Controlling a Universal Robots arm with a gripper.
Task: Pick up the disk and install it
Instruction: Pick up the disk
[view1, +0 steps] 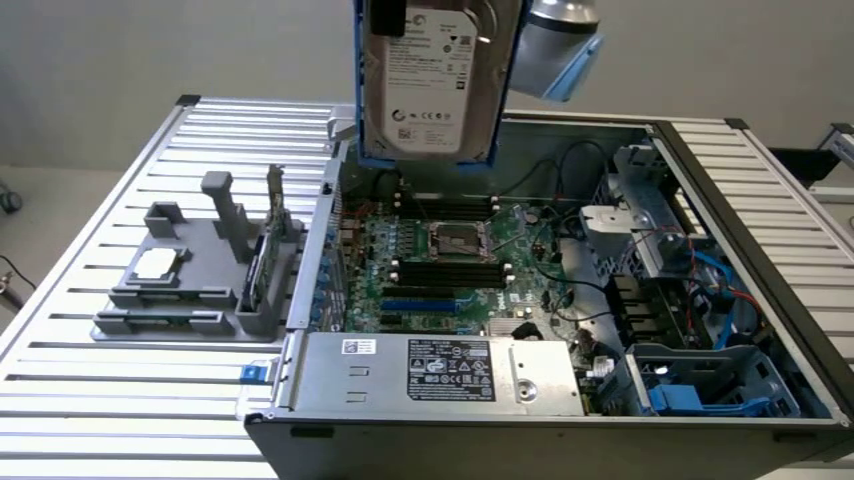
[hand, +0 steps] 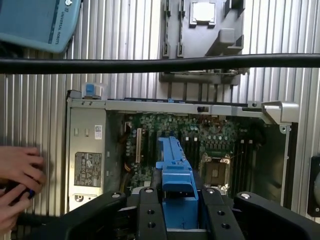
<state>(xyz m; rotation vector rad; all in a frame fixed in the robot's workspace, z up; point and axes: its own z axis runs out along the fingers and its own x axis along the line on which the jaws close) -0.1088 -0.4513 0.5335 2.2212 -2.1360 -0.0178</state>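
Over ribbed table (view1: 107, 400), disk (view1: 430, 90) aloft (in claw (hand: 177, 200)), grey wall (view1: 160, 50)

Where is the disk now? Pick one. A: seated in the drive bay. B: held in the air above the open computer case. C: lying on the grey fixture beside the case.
B: the disk hangs upright in the gripper above the open computer case.

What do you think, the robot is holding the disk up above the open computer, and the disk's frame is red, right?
Not quite: the frame is blue, not red, as the exterior view shows. The rest is right: the gripper holds the disk up above the open computer.
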